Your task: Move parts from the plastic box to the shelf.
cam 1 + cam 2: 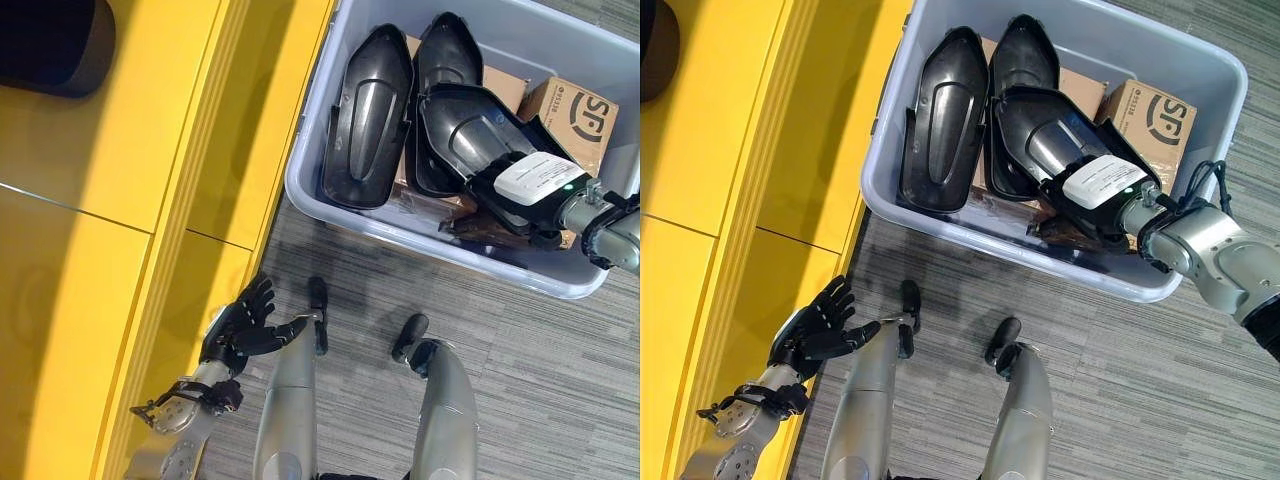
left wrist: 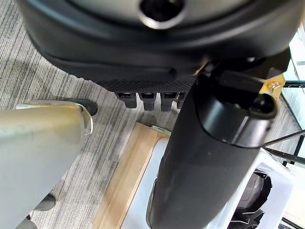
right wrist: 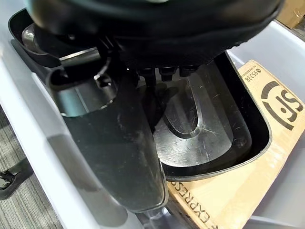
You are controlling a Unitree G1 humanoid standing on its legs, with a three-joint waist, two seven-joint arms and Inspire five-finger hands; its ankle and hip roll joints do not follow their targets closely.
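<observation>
Right robot hand [image 1: 1095, 195] down inside the pale grey plastic box [image 1: 1060, 262] on the grey carpet, resting on the nearest glossy black moulded shell part [image 1: 1050, 140], white cover up. From the right wrist view, thumb laid along the shell's rim, fingers over the hollow; spread open, not curled tight. Part's long axis running away from the wrist toward the box's far end, at an angle to two more black shell parts [image 1: 945, 115] alongside. Brown cardboard cartons [image 1: 1155, 112] underneath. Left robot hand [image 1: 245, 325] spread and empty, low beside the yellow shelf [image 1: 110, 200], well apart from the box. Right arm clearly nearer; likely grasp, then lift leftward.
</observation>
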